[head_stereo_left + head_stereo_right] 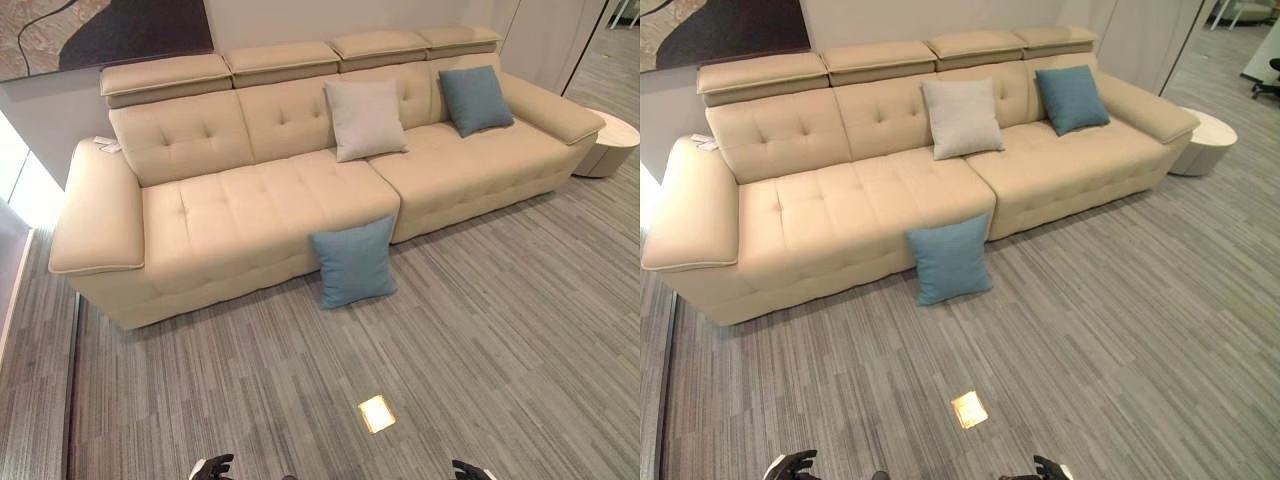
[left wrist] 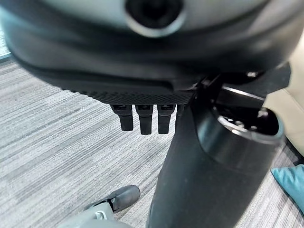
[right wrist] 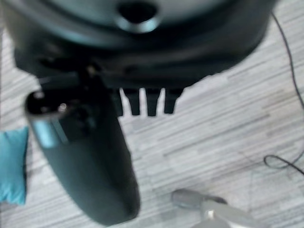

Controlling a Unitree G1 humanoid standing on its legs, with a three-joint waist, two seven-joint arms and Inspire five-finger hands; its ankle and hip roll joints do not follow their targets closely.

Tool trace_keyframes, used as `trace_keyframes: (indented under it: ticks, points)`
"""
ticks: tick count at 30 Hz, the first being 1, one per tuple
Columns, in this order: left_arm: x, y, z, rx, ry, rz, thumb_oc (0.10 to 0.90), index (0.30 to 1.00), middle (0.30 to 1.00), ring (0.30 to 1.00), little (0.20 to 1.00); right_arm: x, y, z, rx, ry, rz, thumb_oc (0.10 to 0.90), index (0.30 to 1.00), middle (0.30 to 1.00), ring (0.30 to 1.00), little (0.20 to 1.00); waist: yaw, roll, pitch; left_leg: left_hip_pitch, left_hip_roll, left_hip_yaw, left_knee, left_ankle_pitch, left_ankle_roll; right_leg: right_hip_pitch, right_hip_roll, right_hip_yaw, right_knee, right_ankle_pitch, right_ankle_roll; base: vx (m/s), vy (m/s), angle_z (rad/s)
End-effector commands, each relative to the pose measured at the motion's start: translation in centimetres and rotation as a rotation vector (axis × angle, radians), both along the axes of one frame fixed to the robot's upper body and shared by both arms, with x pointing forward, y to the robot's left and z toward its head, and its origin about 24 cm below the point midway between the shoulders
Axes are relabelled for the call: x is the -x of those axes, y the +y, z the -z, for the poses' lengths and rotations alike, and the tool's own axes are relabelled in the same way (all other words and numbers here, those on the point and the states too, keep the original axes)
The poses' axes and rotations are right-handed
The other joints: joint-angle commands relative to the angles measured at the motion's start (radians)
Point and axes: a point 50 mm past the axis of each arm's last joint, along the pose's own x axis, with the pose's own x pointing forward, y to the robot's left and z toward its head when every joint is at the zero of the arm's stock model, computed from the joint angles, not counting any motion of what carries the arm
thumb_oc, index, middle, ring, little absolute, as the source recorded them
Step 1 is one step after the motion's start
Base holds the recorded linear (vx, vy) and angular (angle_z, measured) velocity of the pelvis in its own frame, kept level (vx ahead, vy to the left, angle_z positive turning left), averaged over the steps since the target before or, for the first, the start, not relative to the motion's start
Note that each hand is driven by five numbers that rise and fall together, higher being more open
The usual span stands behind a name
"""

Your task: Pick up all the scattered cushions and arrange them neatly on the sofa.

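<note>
One blue cushion [image 1: 353, 263] stood off the sofa [image 1: 250, 200], upright on the floor, leaning against the front edge near the middle seam. Lay straight ahead of both hands, well apart, roughly midway between them. Left hand [image 1: 211, 467] and right hand [image 1: 472, 470] hung low, fingers straight and relaxed, holding nothing. Grey cushion [image 1: 364, 119] and second blue cushion [image 1: 475, 99] already propped against the backrest.

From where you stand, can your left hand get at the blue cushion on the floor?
Probably not yet. The left hand hangs low at the near edge with straight fingers, and a wide stretch of bare floor lies between it and the blue cushion leaning on the sofa. Nothing blocks the way; stepping closer should do.
</note>
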Motion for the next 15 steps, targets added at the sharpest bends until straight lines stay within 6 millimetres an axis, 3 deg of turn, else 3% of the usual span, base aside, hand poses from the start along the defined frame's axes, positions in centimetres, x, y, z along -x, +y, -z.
trace_keyframes:
  ticks: [1,15]
  points:
    - [-1.98,0.50,-0.43,-0.030,-0.023,0.018,0.800,0.900,0.900,0.900,0.900,-1.47,-1.25,-0.64,0.046,-0.031,-0.006,0.800,0.900,0.900,0.900,0.900,0.010,0.001,0.017,0.062,0.010,0.034,0.004,-0.160,-0.017,-0.002,-0.071,-0.084,0.011,-0.090,0.085,0.00,0.000,0.00]
    - [-2.19,0.19,-0.44,-0.036,-0.042,-0.003,0.800,0.900,0.900,0.900,0.900,-1.48,-0.78,-0.51,0.055,-0.022,-0.037,0.800,0.900,0.900,0.900,0.900,0.019,-0.010,0.022,0.066,0.014,0.038,0.011,-0.167,-0.015,0.000,-0.070,-0.088,0.014,-0.092,0.085,0.00,0.000,0.00]
